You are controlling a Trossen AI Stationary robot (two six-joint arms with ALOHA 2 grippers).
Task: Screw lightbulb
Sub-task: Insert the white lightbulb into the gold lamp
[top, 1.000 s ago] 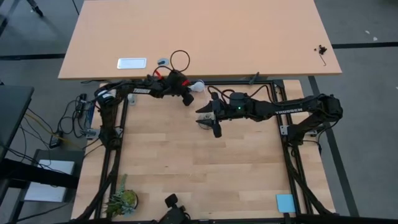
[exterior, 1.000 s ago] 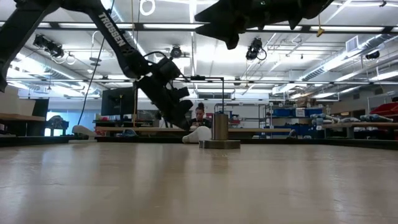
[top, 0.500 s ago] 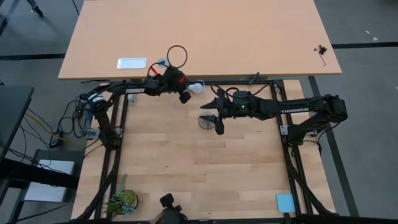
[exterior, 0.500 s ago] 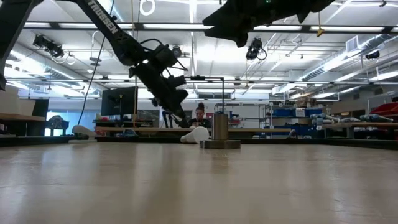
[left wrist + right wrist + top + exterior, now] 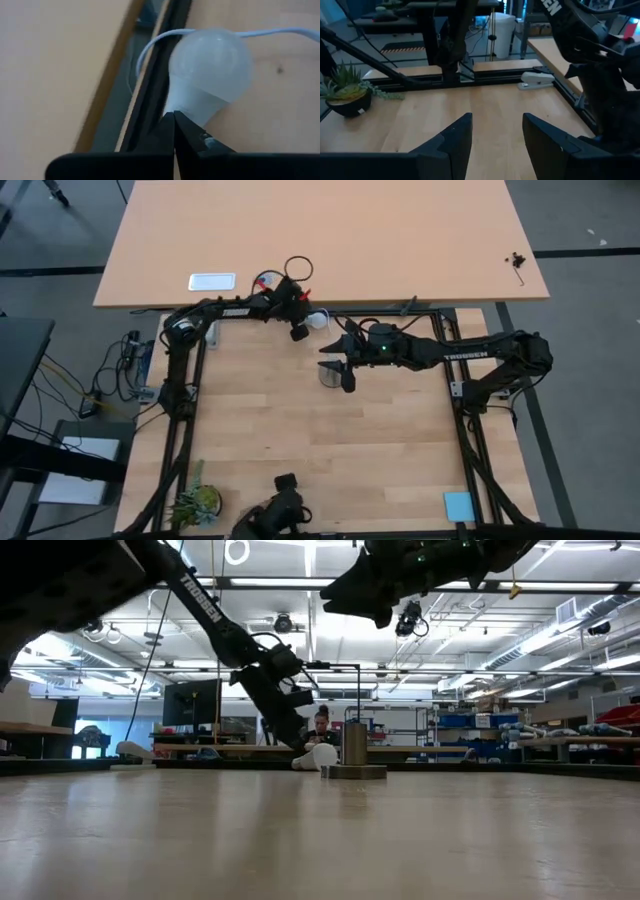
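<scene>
Lightbulb [image 5: 317, 319] prob. touching left end effector [image 5: 298, 331]

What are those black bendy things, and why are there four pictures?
They are two robot arms, each ending in two fingers. One camera looks down from above, one sits low at table height, and one rides on each wrist. On the wooden table lies a white lightbulb, beside a grey socket with a white cord. The left gripper has its fingers shut right at the bulb's narrow end, holding nothing. The right gripper hangs open above the table, empty. A small plant sits in a corner.
</scene>
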